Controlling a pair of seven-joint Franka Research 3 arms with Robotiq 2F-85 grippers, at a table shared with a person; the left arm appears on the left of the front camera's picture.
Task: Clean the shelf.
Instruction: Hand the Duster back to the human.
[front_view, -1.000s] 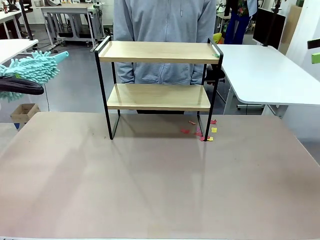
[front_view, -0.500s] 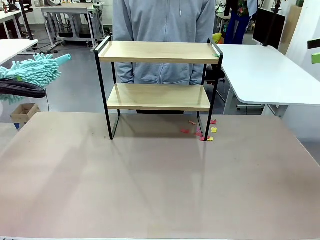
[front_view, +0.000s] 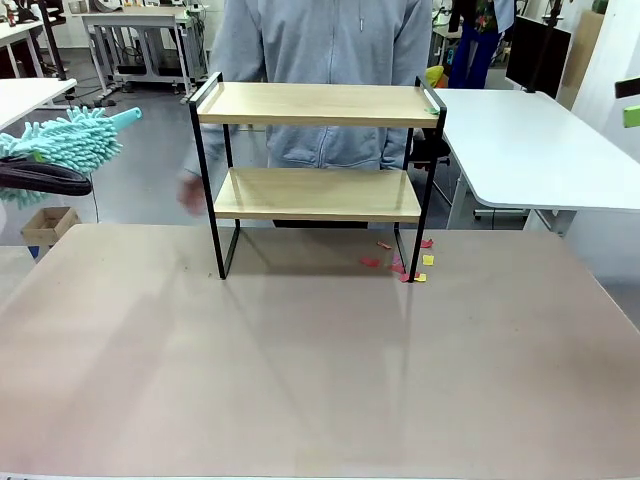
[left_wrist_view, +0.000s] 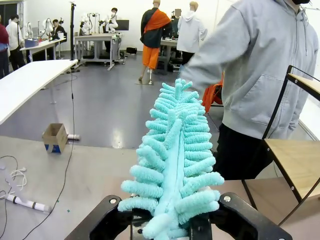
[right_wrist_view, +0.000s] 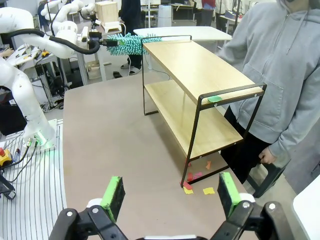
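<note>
Shelf (front_view: 318, 170) stands upright at the table's (front_view: 300, 370) far edge, about mid-width, all four legs on the tabletop, long side facing the robot. Two light wood boards in a thin black frame; both boards bare apart from a small green scrap (right_wrist_view: 214, 99) at one end of the top board, just beside the frame rail.

Left gripper (left_wrist_view: 172, 225): jaws clamped on the fluffy head of a turquoise microfibre duster (left_wrist_view: 172, 160). Duster's smooth handle end points away from the wrist. In the front view the duster (front_view: 65, 140) hangs in the air past the table's left edge, well apart from the shelf, roughly level with the top board.

Right gripper (right_wrist_view: 170, 192): jaws wide, green pads (right_wrist_view: 114, 195) far apart, nothing between them. It hovers above the table's right side, looking down at the shelf's end.

Paper scraps (front_view: 405, 262), red, pink and yellow, lie on the tabletop around the shelf's front right leg, some just under the lower board's end.

Person in a grey hoodie (front_view: 320, 60) stands right behind the shelf at the far edge. One hand (front_view: 190, 192) is blurred, low beside the shelf's left legs near the lower board; contact with the frame can't be told.
</note>
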